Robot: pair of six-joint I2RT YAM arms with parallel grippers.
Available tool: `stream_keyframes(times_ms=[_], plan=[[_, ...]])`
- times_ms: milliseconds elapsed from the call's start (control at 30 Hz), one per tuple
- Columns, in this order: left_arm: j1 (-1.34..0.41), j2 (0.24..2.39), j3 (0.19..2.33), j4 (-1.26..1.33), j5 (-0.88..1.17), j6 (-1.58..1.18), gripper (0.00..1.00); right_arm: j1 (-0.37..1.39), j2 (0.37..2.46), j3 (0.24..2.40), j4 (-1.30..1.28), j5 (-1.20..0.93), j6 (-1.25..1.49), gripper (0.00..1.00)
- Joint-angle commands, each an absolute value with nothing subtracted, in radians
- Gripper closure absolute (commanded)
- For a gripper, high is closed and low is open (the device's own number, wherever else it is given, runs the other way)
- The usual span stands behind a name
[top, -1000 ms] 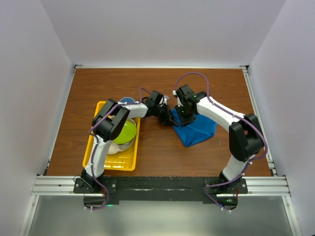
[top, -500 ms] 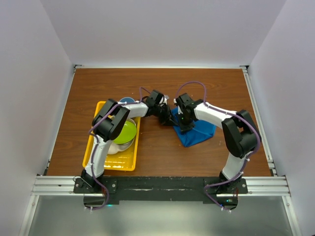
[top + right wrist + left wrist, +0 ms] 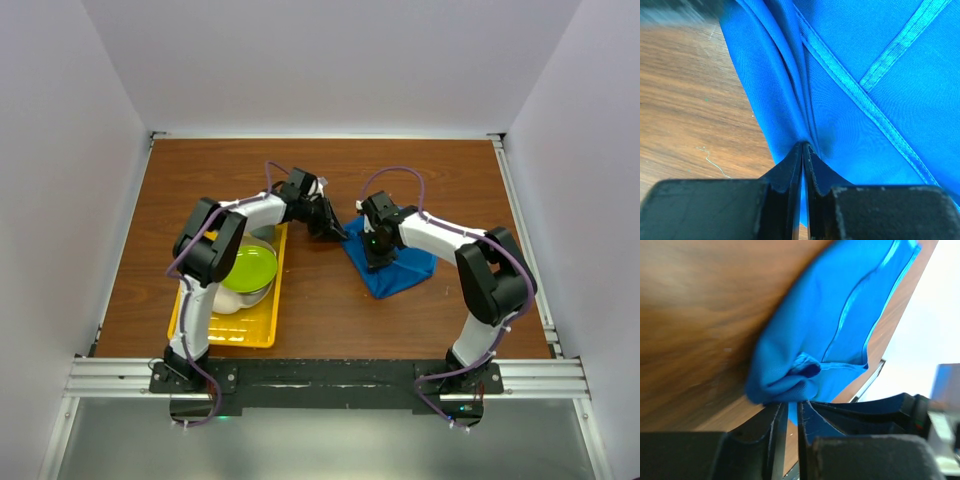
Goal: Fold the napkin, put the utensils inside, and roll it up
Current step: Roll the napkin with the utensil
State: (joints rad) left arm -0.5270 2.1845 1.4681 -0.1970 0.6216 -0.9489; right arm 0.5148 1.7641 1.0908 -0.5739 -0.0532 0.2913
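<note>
The right claw (image 3: 803, 146) clamps tight on a fold of the napkin (image 3: 875, 130) straight ahead; the left claw (image 3: 792, 406) stands narrowly parted, bunched corner at its tips.

Setting: robotics lab test cell. Brown wooden table (image 3: 320, 170) is boxed in by plain white panels (image 3: 330, 60) on three sides. Left arm (image 3: 197, 310) and right arm (image 3: 440, 232) are bolted to an aluminium rail (image 3: 320, 375) at the near edge.
</note>
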Motion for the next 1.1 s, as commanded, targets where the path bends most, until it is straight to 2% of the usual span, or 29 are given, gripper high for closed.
stream_keyframes(times_ms=[0, 167, 500, 700, 833, 867, 900, 967, 1067], plan=[[-0.512, 2.08, 1.46, -0.201, 0.646, -0.896, 0.89, 0.505, 1.825, 1.023, -0.561, -0.015, 0.284, 0.91], [-0.514, 2.077, 1.448, -0.175, 0.669, -0.877, 0.95, 0.503, 1.827, 1.025, -0.56, -0.018, 0.281, 0.92], [-0.515, 2.164, 1.489, -0.143, 0.675, -0.894, 0.98, 0.505, 1.83, 1.037, -0.572, -0.026, 0.268, 0.94], [-0.517, 2.221, 1.597, -0.212, 0.651, -0.852, 0.99, 0.503, 1.847, 1.049, -0.577, -0.037, 0.268, 0.95], [-0.532, 2.175, 1.715, -0.409, 0.536, -0.715, 0.93, 0.505, 1.85, 1.051, -0.575, -0.032, 0.264, 0.96], [-0.531, 2.128, 1.698, -0.429, 0.526, -0.707, 0.9, 0.503, 1.85, 1.051, -0.575, -0.032, 0.264, 0.96], [-0.531, 2.099, 1.646, -0.433, 0.494, -0.7, 0.83, 0.505, 1.855, 1.049, -0.572, -0.037, 0.267, 0.96], [-0.531, 2.022, 1.591, -0.439, 0.463, -0.68, 0.78, 0.503, 1.856, 1.046, -0.566, -0.044, 0.27, 0.96], [-0.531, 1.967, 1.513, -0.452, 0.425, -0.657, 0.8, 0.505, 1.856, 1.043, -0.561, -0.048, 0.278, 0.97]])
